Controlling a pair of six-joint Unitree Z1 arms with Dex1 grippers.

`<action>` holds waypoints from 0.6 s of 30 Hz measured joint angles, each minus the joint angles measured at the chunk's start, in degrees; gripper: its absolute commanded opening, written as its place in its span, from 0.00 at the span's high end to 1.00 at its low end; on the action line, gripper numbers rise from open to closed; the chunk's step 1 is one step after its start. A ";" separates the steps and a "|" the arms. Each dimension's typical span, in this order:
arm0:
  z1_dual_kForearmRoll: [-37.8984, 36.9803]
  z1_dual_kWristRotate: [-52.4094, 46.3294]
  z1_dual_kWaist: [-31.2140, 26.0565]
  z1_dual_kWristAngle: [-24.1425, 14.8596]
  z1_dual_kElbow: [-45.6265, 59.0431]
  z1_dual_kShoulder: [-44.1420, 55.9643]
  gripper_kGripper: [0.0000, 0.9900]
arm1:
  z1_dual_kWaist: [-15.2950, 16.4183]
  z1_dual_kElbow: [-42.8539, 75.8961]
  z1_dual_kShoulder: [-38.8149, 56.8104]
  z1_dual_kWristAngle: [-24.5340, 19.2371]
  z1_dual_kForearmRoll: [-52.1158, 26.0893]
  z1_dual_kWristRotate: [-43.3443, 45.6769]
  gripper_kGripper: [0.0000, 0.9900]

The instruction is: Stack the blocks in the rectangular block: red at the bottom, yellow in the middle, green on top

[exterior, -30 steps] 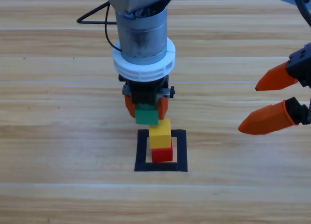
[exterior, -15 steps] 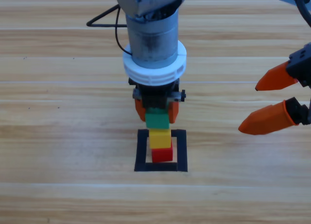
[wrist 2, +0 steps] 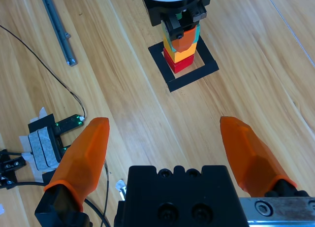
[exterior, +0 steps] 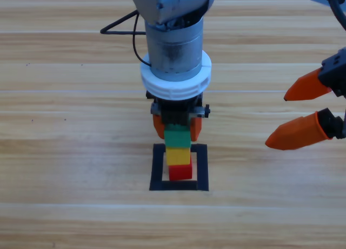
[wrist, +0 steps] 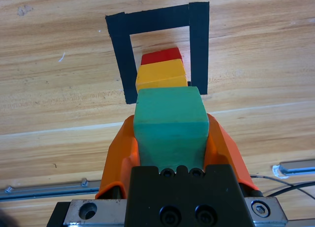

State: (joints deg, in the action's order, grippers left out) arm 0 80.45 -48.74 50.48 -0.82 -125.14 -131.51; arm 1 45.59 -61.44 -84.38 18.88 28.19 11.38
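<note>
Left wrist view: left hand [wrist: 170, 138] pinches green cube [wrist: 170, 119] directly above yellow cube [wrist: 161, 74].

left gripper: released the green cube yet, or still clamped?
Clamped. In the left wrist view both orange jaws of the left gripper press the green cube's sides, above the yellow cube.

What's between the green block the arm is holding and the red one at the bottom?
The yellow cube sits between the green cube and red cube, clearest in the high view.
</note>
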 measured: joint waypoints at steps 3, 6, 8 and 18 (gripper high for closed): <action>0.00 0.00 0.00 0.00 -0.13 -0.31 0.97 | 0.00 0.00 -0.06 0.01 0.00 0.00 0.00; 0.01 -0.02 0.00 0.00 -0.37 -0.90 0.97 | 0.00 0.00 -0.17 0.14 0.00 0.00 0.00; 0.01 -0.31 0.00 -0.01 -0.37 -1.17 0.97 | 0.00 0.00 -0.18 0.14 0.00 0.00 0.00; 0.02 -0.91 0.00 -0.03 -0.43 -1.20 0.97 | 0.00 0.00 -0.47 0.15 0.01 0.12 0.00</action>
State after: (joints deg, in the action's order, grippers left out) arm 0 80.46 -49.64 50.48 -0.86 -125.56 -132.71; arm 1 45.59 -61.44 -84.85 19.03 28.19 11.51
